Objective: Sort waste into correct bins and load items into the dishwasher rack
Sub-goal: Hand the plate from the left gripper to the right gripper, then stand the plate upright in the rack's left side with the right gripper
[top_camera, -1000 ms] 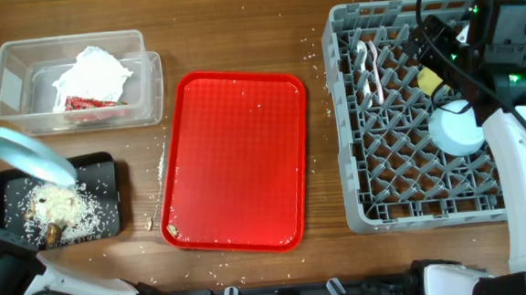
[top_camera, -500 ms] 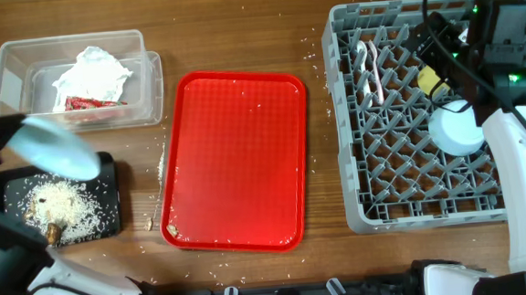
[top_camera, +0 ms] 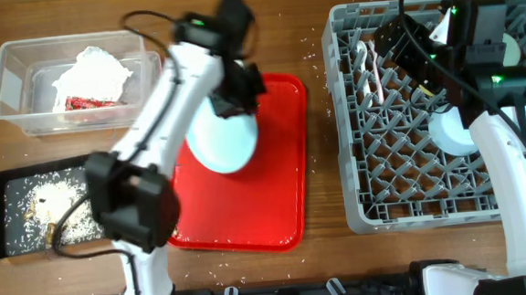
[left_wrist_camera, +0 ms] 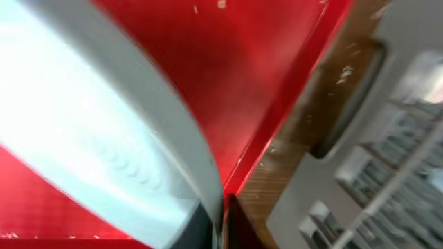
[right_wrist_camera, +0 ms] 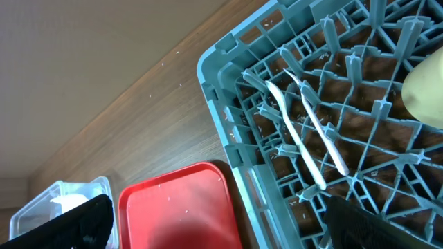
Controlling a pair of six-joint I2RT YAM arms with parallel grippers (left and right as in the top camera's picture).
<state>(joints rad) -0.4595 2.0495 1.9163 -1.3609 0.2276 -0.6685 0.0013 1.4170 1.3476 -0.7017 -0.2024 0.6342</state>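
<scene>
My left gripper (top_camera: 239,87) is shut on the rim of the light blue plate (top_camera: 221,141) and holds it tilted above the red serving tray (top_camera: 275,192). In the left wrist view the plate (left_wrist_camera: 83,124) fills the left side and the gripper (left_wrist_camera: 221,223) pinches its edge. My right gripper (top_camera: 401,47) hovers over the back left of the grey dishwasher rack (top_camera: 422,202), open and empty (right_wrist_camera: 225,221). The white fork and spoon (right_wrist_camera: 304,131) lie in the rack. A pale bowl (top_camera: 454,131) sits upside down in it. A yellowish cup (right_wrist_camera: 426,86) shows at the right edge.
The clear tub (top_camera: 12,90) at the back left holds a crumpled napkin (top_camera: 94,71) and the red wrapper (top_camera: 82,102). The black tray (top_camera: 1,196) at the front left holds rice and brown scraps (top_camera: 65,201). Rice grains lie scattered on the wood.
My left arm has swung the plate from above the black tray rightward to above the red serving tray. The right arm has shifted slightly toward the rack's back left.
</scene>
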